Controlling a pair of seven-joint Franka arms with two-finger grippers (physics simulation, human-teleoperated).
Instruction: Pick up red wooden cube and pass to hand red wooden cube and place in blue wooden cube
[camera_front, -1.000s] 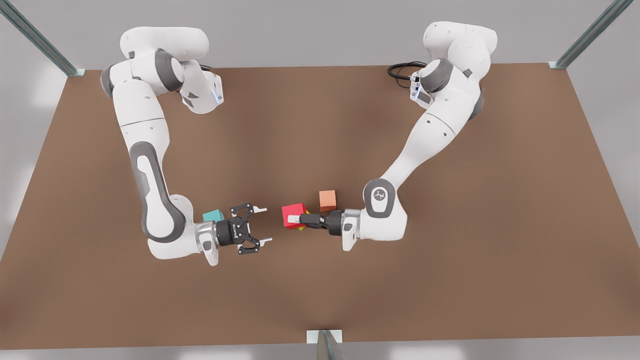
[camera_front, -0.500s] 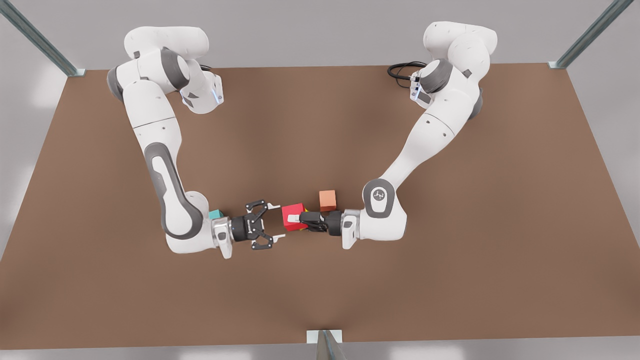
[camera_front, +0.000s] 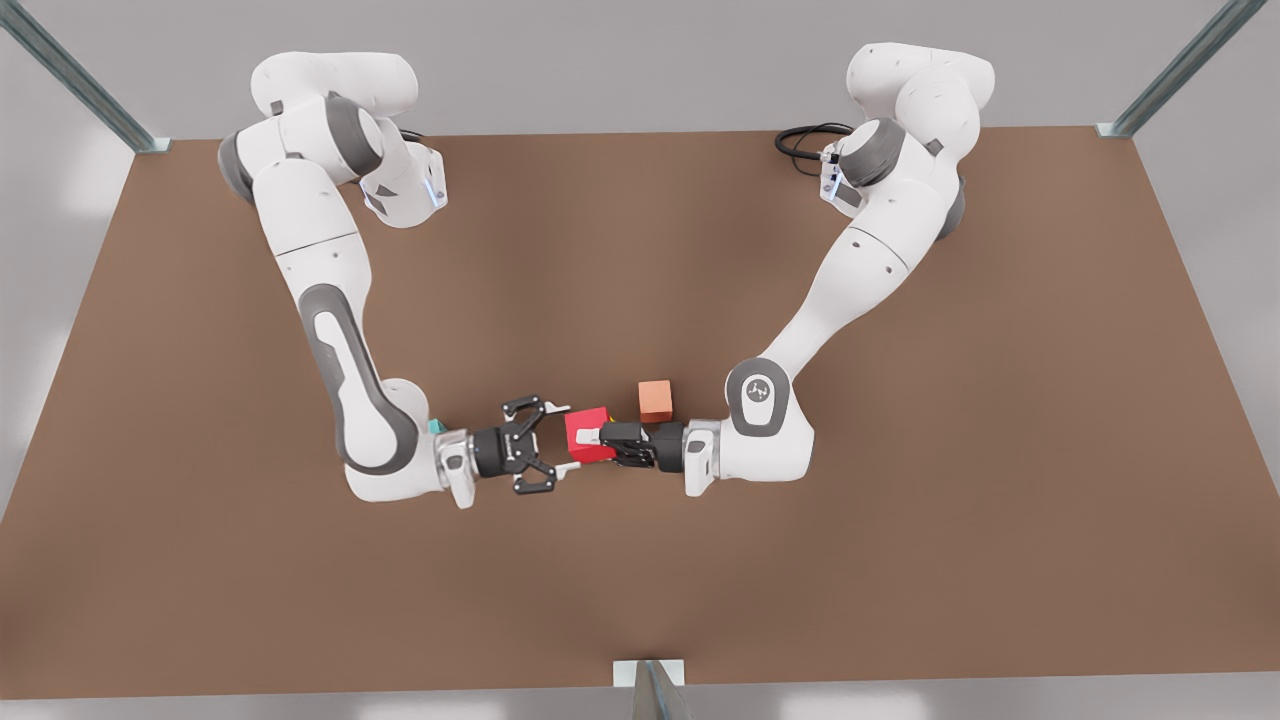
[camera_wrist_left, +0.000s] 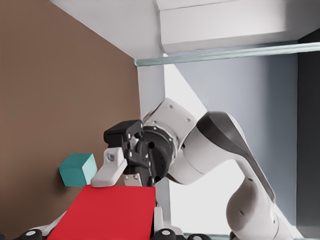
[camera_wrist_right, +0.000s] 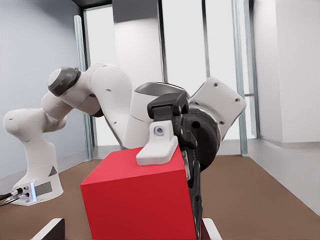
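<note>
Red wooden cube (camera_front: 586, 434) in left gripper (camera_front: 604, 437)

Right gripper (camera_front: 566, 437) closing in on small bright red wooden cube (camera_front: 588, 432), spread fingers now reaching around cube's near edge. Right arm (camera_front: 350, 370) covering more of small teal wooden cube (camera_front: 436, 426).

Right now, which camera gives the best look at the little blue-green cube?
The left wrist view: the blue wooden cube sits unblocked on the table beyond the red wooden cube. The front view shows just a sliver behind the arm on its left. The right wrist view faces the red cube instead.
</note>
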